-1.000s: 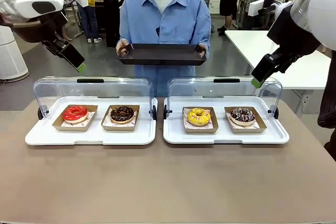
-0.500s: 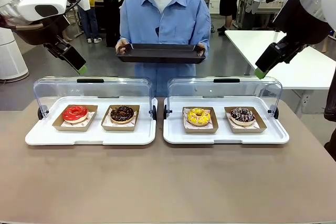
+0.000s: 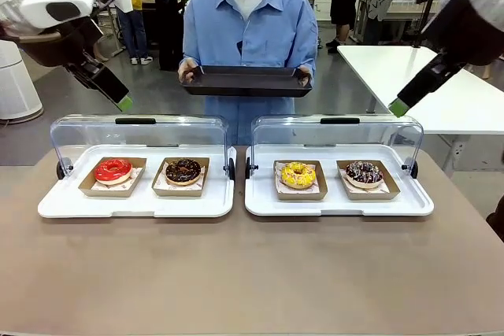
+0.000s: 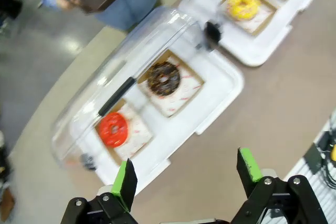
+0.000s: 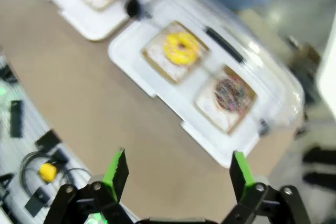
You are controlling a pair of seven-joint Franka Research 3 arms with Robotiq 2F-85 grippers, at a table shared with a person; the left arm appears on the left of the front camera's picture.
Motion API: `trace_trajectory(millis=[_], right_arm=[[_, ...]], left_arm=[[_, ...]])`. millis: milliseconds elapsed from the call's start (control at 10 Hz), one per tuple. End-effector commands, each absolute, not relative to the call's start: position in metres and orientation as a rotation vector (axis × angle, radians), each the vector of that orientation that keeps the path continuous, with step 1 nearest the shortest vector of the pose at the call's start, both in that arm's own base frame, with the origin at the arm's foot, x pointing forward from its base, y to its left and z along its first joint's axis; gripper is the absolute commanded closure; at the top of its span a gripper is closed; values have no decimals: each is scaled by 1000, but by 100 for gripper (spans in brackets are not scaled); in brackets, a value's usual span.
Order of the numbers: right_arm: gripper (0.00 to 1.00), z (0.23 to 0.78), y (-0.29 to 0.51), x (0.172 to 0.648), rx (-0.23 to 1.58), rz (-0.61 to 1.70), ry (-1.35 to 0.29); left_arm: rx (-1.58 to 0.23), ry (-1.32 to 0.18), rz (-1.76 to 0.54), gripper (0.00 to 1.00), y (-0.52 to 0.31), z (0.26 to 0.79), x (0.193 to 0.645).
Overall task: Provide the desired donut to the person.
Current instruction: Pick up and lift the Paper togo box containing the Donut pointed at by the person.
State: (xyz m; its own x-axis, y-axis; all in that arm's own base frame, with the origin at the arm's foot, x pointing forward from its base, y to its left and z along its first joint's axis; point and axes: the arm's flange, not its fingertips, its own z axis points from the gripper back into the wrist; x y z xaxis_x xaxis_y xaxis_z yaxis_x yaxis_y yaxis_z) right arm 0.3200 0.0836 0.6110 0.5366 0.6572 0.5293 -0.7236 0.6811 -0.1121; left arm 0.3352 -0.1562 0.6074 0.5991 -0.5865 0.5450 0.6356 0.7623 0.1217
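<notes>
Donuts, four in all, are sitting on the worktop (image 3: 252, 273), each in its own cardboard holder. A red-glazed donut (image 3: 113, 169) and a chocolate donut (image 3: 183, 169) are lying on the left white tray (image 3: 134, 204). A yellow donut (image 3: 298, 174) and a dark sprinkled donut (image 3: 364, 171) are lying on the right white tray (image 3: 339, 207). A clear lid is standing raised along the far side of each tray.

The front view is showing the person (image 3: 248, 29) at the far side, gripping a black serving tray (image 3: 246, 82) with both hands. Here each arm is showing just one green fingertip, so the spread is not readable from this angle.

The wrist views are settling that. The left claw (image 4: 186, 167) is hanging with its fingers spread wide and holding nothing. It is high above the near edge of the left white tray, with the red-glazed and chocolate donuts well apart from it. The right claw (image 5: 178, 165) is likewise spread and empty, looking down through motion blur. The yellow and dark sprinkled donuts are lying well beyond its fingertips. This view is also catching cables and a small yellow object on the robot's side of the worktop.
</notes>
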Motion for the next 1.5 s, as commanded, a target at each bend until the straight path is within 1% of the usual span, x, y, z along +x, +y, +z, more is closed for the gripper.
trace_trajectory(millis=[0,100,200,300,500,800,900,1100,1400], right_arm=[[0,592,45,349,499,1036,-572],[0,586,29,360,623,1084,-604],[0,579,14,368,691,1103,-645],[0,575,1,374,773,1117,-684],[0,568,-34,377,818,1111,-757],[0,555,-74,376,827,1050,-827],[0,550,-84,375,838,1038,-846],[0,545,-98,373,858,1034,-881],[0,540,-110,371,858,1025,-884]], left_arm=[[-414,-516,-828,0,-112,619,357],[-550,-505,-878,0,-94,623,366],[-684,-493,-936,0,-73,626,374],[-757,-510,-994,0,-50,631,381],[-760,-626,-1045,0,0,632,391],[-739,-798,-933,0,58,609,406],[-754,-823,-918,0,70,602,405],[-726,-815,-958,0,82,597,402],[-719,-787,-928,0,99,577,401]])
